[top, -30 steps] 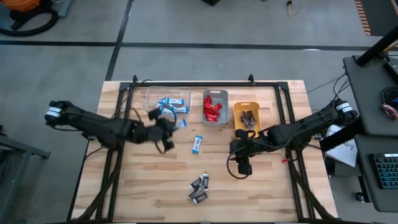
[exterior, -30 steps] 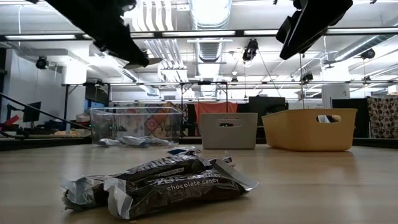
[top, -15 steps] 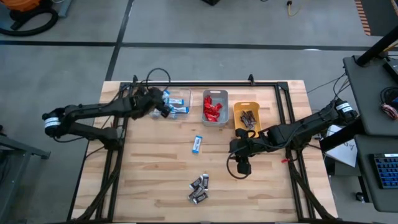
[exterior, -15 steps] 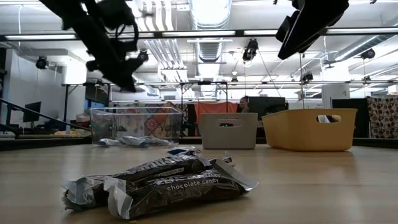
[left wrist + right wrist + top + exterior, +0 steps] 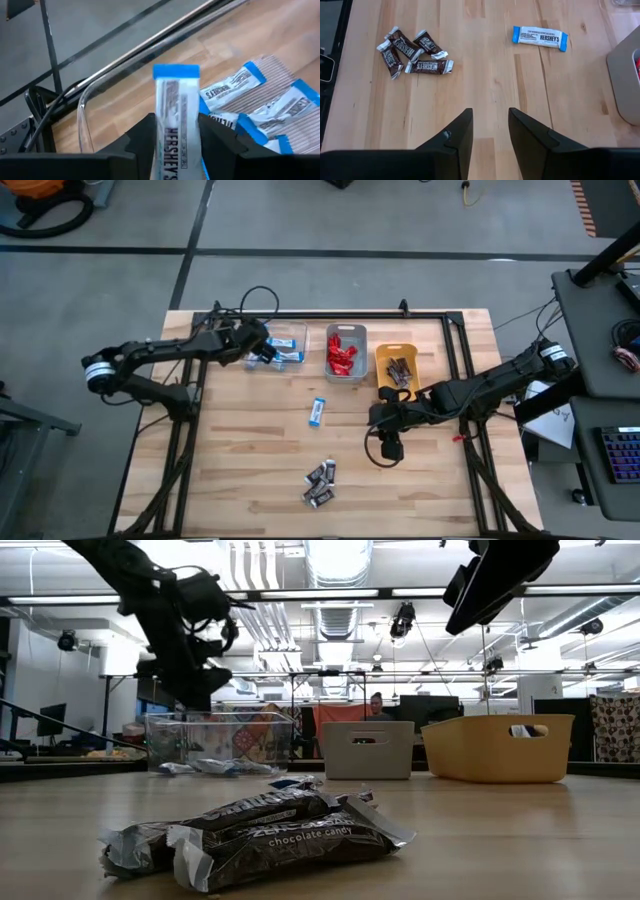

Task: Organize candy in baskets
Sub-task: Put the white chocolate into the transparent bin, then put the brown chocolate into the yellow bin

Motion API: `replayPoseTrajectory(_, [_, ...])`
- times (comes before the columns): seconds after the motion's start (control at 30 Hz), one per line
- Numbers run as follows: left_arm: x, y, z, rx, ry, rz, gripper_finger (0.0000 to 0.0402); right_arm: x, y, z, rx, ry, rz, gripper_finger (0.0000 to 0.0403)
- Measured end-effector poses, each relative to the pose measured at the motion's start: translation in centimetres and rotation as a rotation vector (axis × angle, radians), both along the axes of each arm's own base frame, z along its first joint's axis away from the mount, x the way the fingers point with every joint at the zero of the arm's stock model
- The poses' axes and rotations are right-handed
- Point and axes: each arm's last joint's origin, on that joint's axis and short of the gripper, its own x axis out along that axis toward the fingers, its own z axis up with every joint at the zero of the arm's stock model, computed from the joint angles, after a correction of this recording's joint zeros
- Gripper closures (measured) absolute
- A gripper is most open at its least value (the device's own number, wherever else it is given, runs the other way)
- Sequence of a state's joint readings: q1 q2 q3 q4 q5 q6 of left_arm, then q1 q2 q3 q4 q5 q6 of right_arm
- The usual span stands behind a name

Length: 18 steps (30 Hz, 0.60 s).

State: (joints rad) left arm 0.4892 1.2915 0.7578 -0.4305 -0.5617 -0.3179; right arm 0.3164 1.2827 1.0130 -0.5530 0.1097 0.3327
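**Left gripper over the clear bin, blue bar between its fingers**

Left gripper [image 5: 262, 350] at upper left of the high view, over the near rim of the clear basket [image 5: 240, 330], fingers closed on one blue-and-white bar [image 5: 176, 125] standing upright between them in the left wrist view. Several more blue-and-white bars [image 5: 265, 115] lying flat on the basket floor just beyond it. Step in hand, by the look of it: dropping this bar among its kind.

To do it well: carry a little further inside the rim before parting the fingers, so the bar falls among the others and not onto the wall; release low, to keep it from bouncing out; lift straight up after, clear of the rim.

Outward from there: grey-blue basket [image 5: 347, 352] with red wrappers at upper centre, orange-yellow basket [image 5: 396, 370] with dark bars to its right. One loose blue bar [image 5: 318, 412] on the table [image 5: 250, 470] at centre frame; a cluster of dark chocolate bars [image 5: 319, 483] at lower centre. Right gripper [image 5: 392, 448] waiting right of centre, fingers apart and holding nothing, well above the boards.
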Motion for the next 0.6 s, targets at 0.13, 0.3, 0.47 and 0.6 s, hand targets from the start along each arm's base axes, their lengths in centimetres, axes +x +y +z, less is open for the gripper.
replayPoseTrajectory(0.13, [0.2,0.1,-0.6,-0.012,0.024,0.002,0.0259,0.0,0.0,0.0,0.001,-0.006,0.001,0.028])
replayPoseTrajectory(0.3, [0.4,0.0,-0.8,-0.028,0.03,-0.021,0.0243,0.1,0.0,0.1,0.002,-0.009,0.001,0.0275])
replayPoseTrajectory(0.47, [0.8,-1.3,-0.1,-0.156,-0.085,-0.176,0.024,0.1,-0.1,0.1,-0.017,-0.018,-0.018,0.0279])
replayPoseTrajectory(0.6, [1.6,-3.4,0.5,-0.205,-0.14,-0.311,0.024,0.1,-0.1,0.1,-0.035,-0.024,-0.03,0.0286])
